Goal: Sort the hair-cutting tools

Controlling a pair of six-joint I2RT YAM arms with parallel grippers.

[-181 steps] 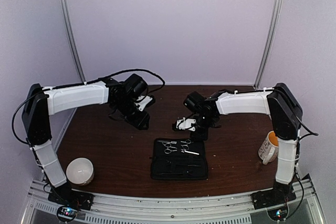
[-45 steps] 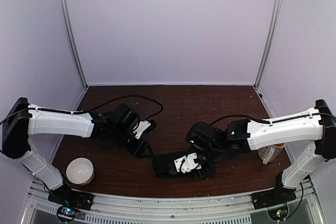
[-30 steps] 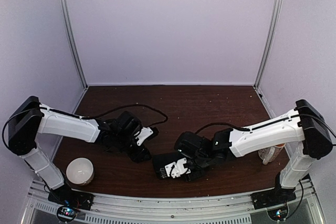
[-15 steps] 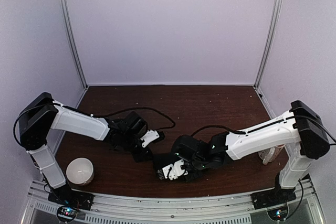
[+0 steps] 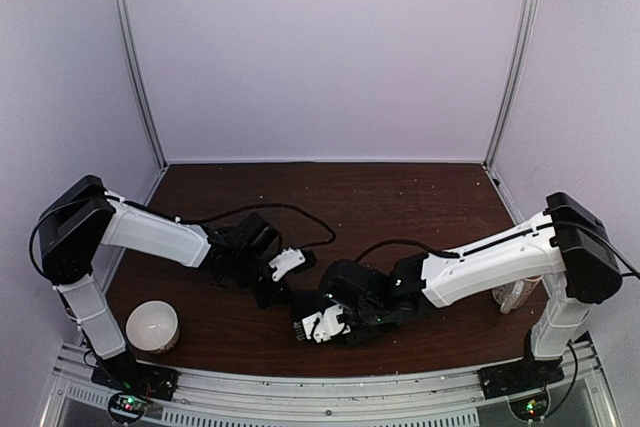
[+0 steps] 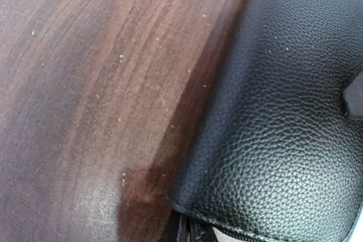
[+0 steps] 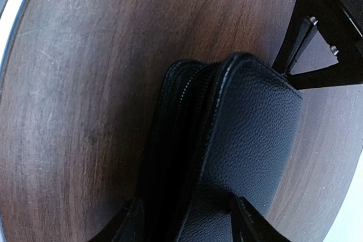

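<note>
Our left claw (image 5: 278,292) is pinched together at the corner of the folded black case (image 7: 238,157), while our right claw (image 5: 318,325) straddles that case, jaws apart. The hair-cutting tools are hidden inside; a careless tug could spill them onto the counter (image 5: 420,207).

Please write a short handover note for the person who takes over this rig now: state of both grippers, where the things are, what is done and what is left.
Left gripper: jaws shut at the far left corner of the black case; whether it pinches the case edge cannot be told.
Right gripper: jaws apart, straddling the case, whose cover is folded over.
Scissors and black clips: not visible in any view, probably inside the case.
Also on the table: white bowl near left, mug by the right arm.
Done: no tool lies sorted outside.
Left: finish closing the case.
</note>
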